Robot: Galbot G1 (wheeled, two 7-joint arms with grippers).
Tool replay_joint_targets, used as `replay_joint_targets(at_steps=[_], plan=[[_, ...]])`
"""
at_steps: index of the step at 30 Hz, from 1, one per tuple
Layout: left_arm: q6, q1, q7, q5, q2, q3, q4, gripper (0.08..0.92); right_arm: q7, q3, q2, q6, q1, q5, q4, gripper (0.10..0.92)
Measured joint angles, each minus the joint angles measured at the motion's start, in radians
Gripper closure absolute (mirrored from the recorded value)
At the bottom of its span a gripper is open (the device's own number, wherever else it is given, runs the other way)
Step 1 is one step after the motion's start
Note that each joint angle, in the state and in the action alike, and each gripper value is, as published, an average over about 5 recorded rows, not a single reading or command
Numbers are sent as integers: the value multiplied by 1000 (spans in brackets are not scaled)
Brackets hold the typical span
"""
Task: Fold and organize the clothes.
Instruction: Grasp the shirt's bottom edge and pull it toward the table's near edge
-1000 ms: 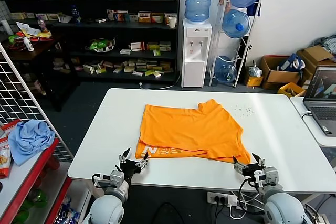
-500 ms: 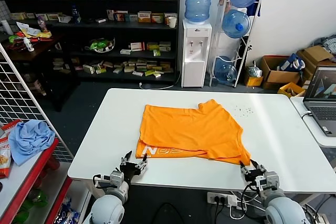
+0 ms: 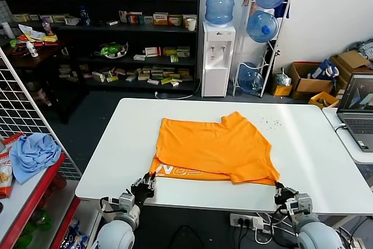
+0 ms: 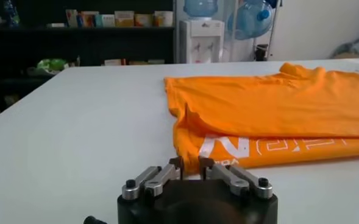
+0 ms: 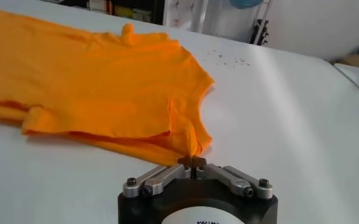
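While both arms sit at the near edge:
table [image 3: 111,161]: white, bare around orange T-shirt [image 3: 215,147]
room: shelves [image 3: 111,33], water cooler [image 3: 217,56]
left gripper [image 4: 190,164]: nearly closed at hem, hold unclear
right gripper [image 5: 192,160]: pinching hem corner

The T-shirt [image 3: 215,147] is thin, matt orange cloth with smooth white printed lettering [image 4: 270,147]. The table [image 3: 309,144] looks smooth and white, faintly glossy. Both grippers' links look like dull bare metal on black bodies.

bright orange t-shirt [image 3: 215,144] with white lettering [image 3: 182,171]; white table [image 3: 303,155]; light blue cloth [image 3: 34,151]
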Motion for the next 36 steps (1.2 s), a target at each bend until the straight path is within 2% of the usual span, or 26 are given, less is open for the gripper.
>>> replay_joint_targets(at_steps=[3,6,20,23,26,28,36], plan=[[7,10,-4,-4,10,0,-21,873,3,10,-12,-9,-24,7,26,900],[14,24,-6,-6,22,0,-45,908,5,22,-24,-15,-54,13,55,900],[35,165,-8,12,74,1,-177,908,16,74,-53,-44,-199,19,162,900],[42,200,-5,24,77,0,-196,908,17,81,-56,-48,-216,18,173,875],[47,225,1,38,82,-3,-215,881,17,91,-63,-50,-226,19,187,800],[49,236,3,45,85,-8,-227,834,16,99,-69,-51,-231,22,195,740],[46,229,11,54,97,-30,-260,601,1,129,-91,-38,-219,52,225,514]])
